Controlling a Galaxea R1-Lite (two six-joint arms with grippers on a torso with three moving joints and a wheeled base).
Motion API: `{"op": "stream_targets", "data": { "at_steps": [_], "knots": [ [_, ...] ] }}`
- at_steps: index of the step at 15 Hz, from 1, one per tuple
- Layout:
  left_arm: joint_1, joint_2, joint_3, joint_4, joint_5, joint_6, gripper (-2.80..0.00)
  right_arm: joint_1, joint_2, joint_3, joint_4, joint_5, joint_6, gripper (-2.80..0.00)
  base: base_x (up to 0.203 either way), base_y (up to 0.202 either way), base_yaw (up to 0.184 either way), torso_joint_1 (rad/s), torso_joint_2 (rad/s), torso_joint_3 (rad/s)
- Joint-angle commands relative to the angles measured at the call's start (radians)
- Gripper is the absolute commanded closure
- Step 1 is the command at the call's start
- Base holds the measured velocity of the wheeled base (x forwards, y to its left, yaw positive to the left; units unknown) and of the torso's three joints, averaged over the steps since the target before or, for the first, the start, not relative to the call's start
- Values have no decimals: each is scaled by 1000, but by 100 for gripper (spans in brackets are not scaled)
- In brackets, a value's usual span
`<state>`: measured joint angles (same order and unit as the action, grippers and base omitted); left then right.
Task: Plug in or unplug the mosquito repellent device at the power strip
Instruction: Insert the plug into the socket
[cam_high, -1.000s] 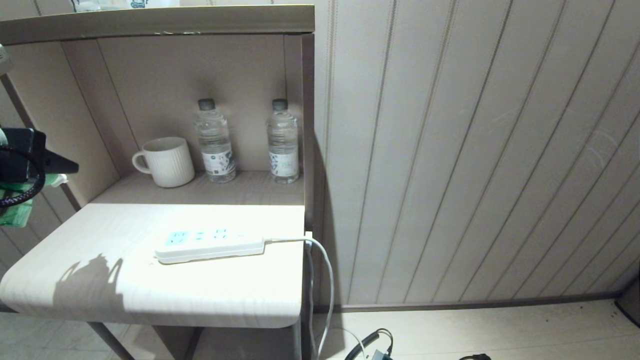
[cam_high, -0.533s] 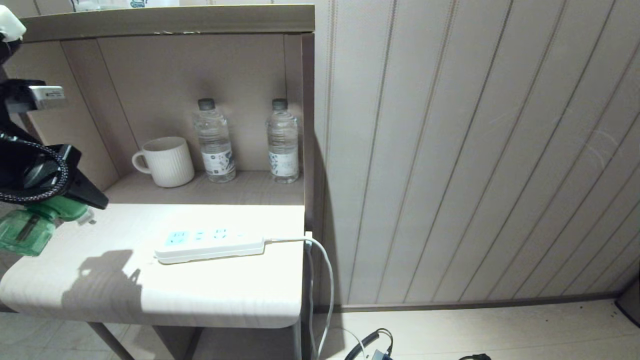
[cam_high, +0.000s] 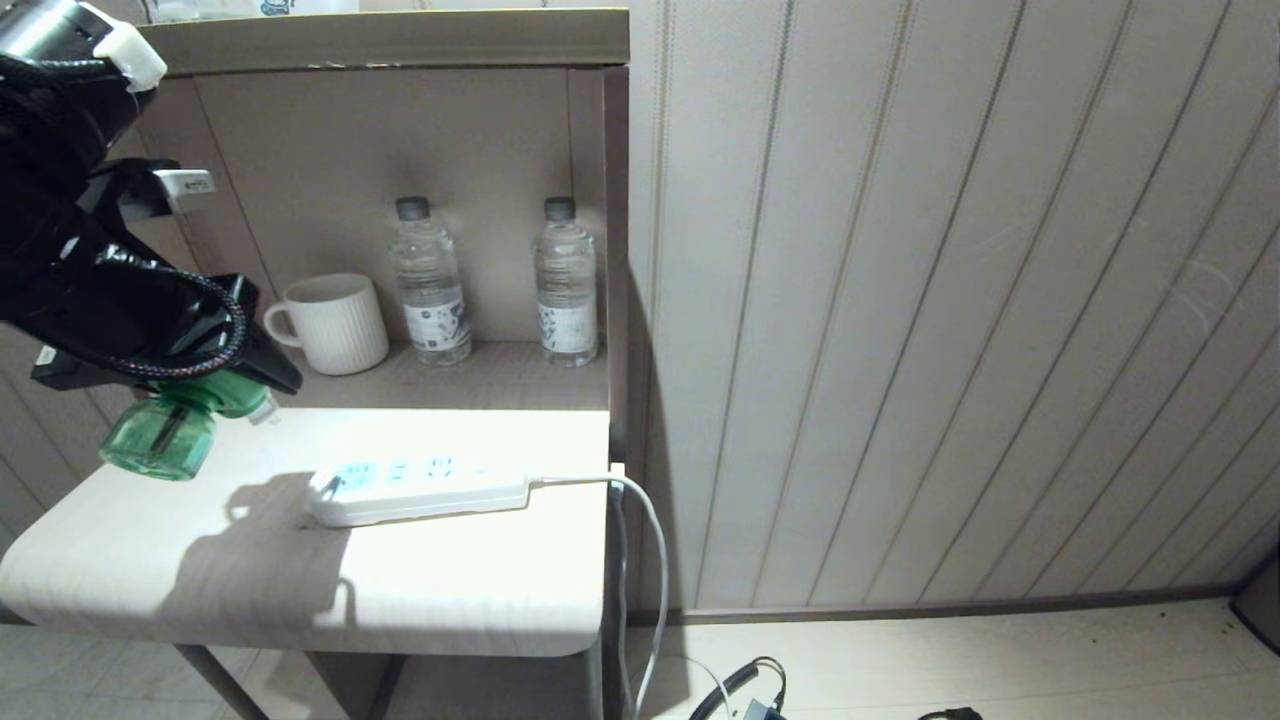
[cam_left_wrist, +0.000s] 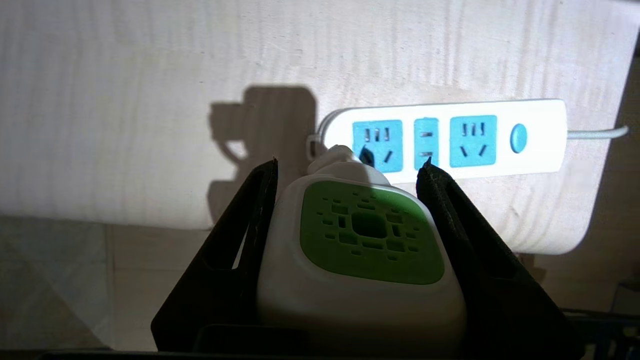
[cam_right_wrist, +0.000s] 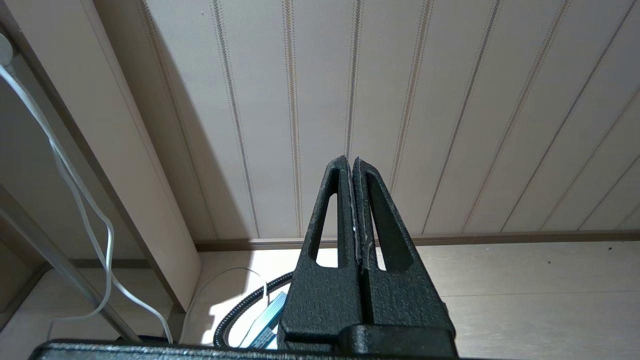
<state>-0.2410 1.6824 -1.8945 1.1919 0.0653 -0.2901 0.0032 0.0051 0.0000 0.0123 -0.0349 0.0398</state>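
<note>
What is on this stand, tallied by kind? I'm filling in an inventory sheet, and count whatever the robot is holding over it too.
Water bottles: 2
Mug: 1
Power strip: 1
Mosquito repellent device, held by the left gripper: 1
Total: 5

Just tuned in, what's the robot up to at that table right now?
The left gripper holds the white-and-green mosquito repellent device with its translucent green bottle, jaws clamped on its sides. It hovers over the pale wooden table, just short of the end of the long white power strip farthest from its cable, and is not plugged in yet. All the strip's blue sockets in view look empty. The right gripper is parked near the floor, jaws shut.
</note>
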Motion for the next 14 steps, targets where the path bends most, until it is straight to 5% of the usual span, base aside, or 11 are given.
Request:
{"op": "stream_targets", "data": {
  "at_steps": [1, 14],
  "knots": [
    [-46, 6, 1, 6, 1, -15, 0, 0, -1, 0, 0, 0, 0, 0, 0, 0, 0, 0, 0, 0],
    [-73, -71, 5, 55, -35, -57, 0, 0, 1, 0, 0, 0, 0, 0, 0, 0, 0, 0, 0, 0]
  ]
}}
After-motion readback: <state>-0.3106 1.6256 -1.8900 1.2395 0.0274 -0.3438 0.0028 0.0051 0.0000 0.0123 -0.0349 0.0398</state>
